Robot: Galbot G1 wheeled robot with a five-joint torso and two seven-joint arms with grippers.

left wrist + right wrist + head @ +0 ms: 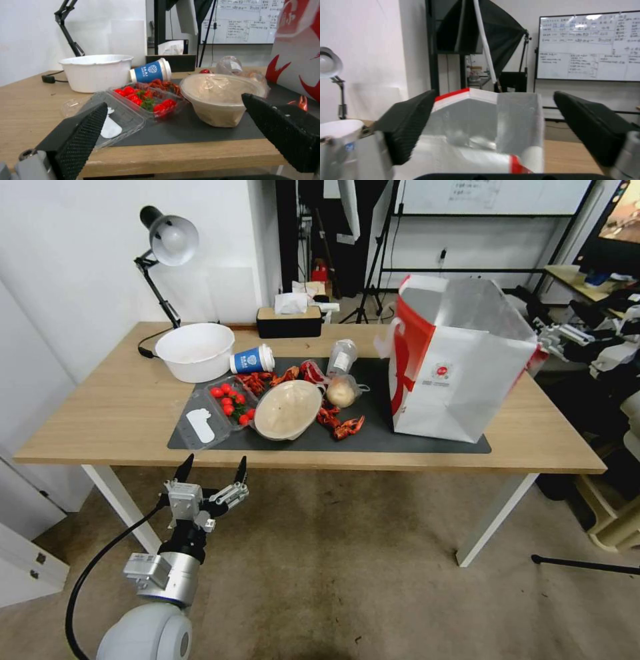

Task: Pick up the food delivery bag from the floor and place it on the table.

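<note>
Head view footage is showing the food delivery bag already standing upright on the counter, its base resting on the right end of the dark grey mat, well clear of the floor. It is judged that the placing step is essentially done, since the bag is being supported by the counter alone and nothing is being seen gripping it. The bag's mouth is standing open, with the silver foil lining being shown toward the camera and the red side panel facing the food items.

The right claw is being held just beside the bag's upper right edge. In the right wrist view its 2 fingers are being held wide apart, with the bag's open top lying between and beyond them; nothing is being clamped, and whether the pads are brushing the rim cannot be told.

The left claw is being kept low in front of the counter's near edge, spread wide and holding nothing. Beyond it, an open clear clamshell of cherry tomatoes, a lidded takeaway bowl, a tipped blue paper cup and a white bowl are lying on the counter, left of the bag and apart from it.
</note>
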